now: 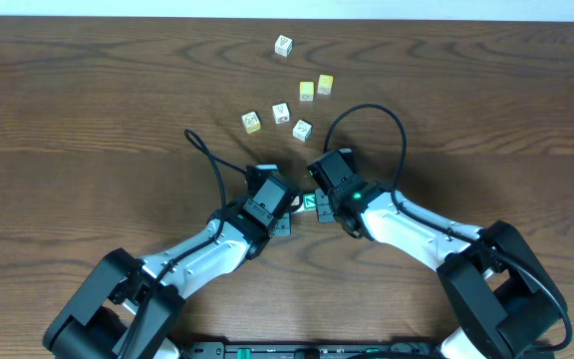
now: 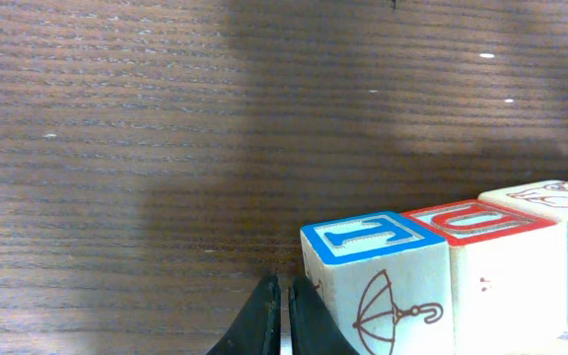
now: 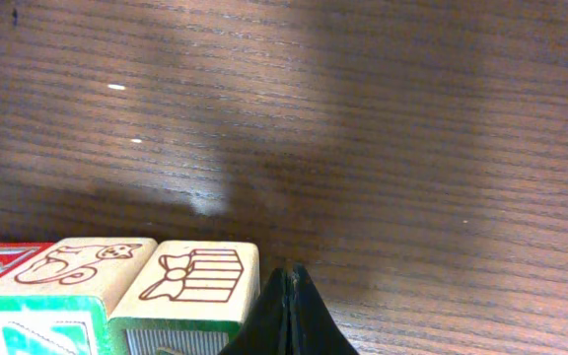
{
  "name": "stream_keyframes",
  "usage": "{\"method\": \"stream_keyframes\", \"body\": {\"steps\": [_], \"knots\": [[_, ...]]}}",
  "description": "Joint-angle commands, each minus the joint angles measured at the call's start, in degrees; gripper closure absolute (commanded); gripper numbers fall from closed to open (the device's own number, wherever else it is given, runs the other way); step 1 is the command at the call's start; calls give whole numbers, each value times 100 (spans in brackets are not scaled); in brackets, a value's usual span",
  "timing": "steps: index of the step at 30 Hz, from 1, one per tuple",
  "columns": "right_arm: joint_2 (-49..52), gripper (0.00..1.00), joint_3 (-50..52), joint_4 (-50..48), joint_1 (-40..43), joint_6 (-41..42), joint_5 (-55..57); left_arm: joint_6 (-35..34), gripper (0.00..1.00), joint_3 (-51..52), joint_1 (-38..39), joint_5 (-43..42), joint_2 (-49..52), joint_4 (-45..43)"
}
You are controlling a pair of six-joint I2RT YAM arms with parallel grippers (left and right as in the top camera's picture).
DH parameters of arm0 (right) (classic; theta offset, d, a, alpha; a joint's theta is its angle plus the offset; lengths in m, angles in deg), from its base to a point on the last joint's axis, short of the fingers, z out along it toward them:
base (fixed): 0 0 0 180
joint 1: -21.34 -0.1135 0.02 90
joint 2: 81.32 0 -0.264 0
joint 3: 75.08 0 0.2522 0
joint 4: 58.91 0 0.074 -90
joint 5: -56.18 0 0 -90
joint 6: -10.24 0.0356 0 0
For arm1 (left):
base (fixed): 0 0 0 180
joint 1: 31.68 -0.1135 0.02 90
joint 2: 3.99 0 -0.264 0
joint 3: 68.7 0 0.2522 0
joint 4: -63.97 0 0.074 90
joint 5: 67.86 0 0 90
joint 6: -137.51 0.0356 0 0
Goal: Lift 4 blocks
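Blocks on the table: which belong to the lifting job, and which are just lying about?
In the job, between left gripper and right gripper: blue-edged block, red-edged block, cat-topped block, gift-topped block.
Lying about: two yellow cubes, four pale cubes.

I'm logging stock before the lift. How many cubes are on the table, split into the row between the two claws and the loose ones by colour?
Cubes in the row: 4
Loose yellow cubes: 2
Loose white-faced cubes: 3
Loose cream cube: 1
Total: 10
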Motion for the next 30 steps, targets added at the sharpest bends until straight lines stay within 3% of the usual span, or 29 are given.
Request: {"method": "stream_keyframes", "body": {"steps": [1,30], "knots": [[116,99,-219,-190,-485,57,-1349,55,92,-356,328,-804,-57,-210],[116,99,-219,-188,-485,55,-1346,55,92,-354,326,-376,168,-107]]}}
